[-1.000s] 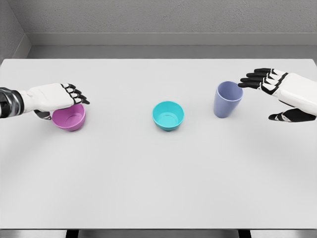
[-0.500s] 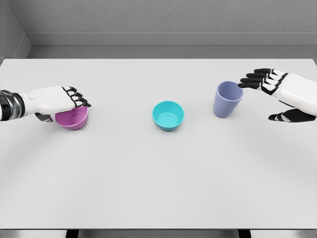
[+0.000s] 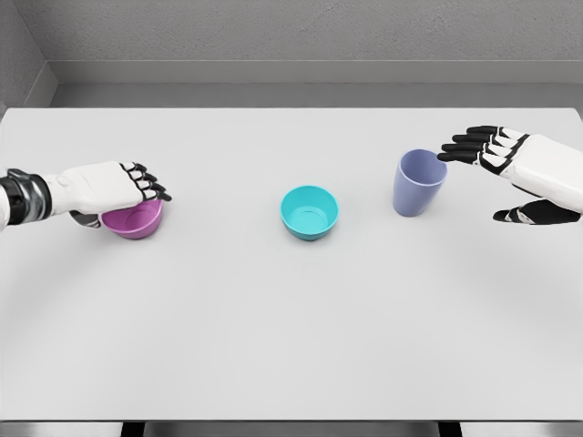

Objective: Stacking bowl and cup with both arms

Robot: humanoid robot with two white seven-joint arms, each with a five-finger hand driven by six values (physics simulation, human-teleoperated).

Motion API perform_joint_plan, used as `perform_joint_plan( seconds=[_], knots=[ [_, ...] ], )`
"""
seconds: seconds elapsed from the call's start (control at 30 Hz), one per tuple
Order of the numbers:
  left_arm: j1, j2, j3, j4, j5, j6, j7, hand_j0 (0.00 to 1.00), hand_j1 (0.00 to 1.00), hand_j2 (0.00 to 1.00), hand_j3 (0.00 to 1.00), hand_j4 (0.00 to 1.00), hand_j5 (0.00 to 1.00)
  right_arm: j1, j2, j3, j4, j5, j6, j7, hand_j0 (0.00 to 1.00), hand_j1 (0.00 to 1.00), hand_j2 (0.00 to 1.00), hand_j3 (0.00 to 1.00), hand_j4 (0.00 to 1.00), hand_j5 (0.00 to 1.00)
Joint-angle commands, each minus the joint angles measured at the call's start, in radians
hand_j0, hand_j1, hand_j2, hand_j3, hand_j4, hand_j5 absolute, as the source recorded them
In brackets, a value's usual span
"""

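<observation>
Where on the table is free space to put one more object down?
The whole near half of the table is bare, and so is the far strip behind the teal bowl. The middle row is busier: pink bowl under the left hand, purple cup beside the right hand.

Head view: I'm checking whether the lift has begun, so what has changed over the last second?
The left hand, closed over the purple bowl, has nudged it very slightly to the right, toward the teal bowl, but it still sits on the table. The teal bowl, the lavender cup and the open right hand beside the cup have not moved.
</observation>
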Motion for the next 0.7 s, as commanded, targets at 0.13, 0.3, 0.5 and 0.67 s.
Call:
perform_joint_plan(
  seconds=[0.13, 0.3, 0.5, 0.67],
  knots=[
    [0.000, -0.001, -0.006, 0.000, 0.002, 0.002, 0.002, 1.00, 1.00, 1.00, 1.00, 1.00, 1.00, 0.000, 0.000, 0.000, 0.000, -0.007, 0.001, -0.001, 1.00, 1.00, 1.00, 1.00, 1.00, 1.00],
    [-0.002, -0.001, -0.007, -0.003, 0.003, 0.002, 0.002, 1.00, 1.00, 1.00, 1.00, 1.00, 1.00, 0.000, -0.001, 0.000, 0.000, -0.007, 0.001, -0.001, 1.00, 1.00, 1.00, 1.00, 1.00, 1.00],
    [-0.002, -0.001, -0.007, -0.011, 0.000, 0.002, 0.000, 0.73, 0.73, 0.73, 0.73, 0.73, 0.73, 0.000, -0.001, 0.000, 0.000, -0.007, 0.001, -0.001, 1.00, 1.00, 1.00, 1.00, 1.00, 1.00],
    [-0.002, -0.001, -0.009, -0.014, -0.001, 0.002, 0.000, 0.58, 0.58, 0.58, 0.58, 0.58, 0.58, -0.002, -0.003, 0.000, 0.000, -0.007, 0.001, -0.001, 1.00, 1.00, 1.00, 1.00, 1.00, 1.00]
  ],
)
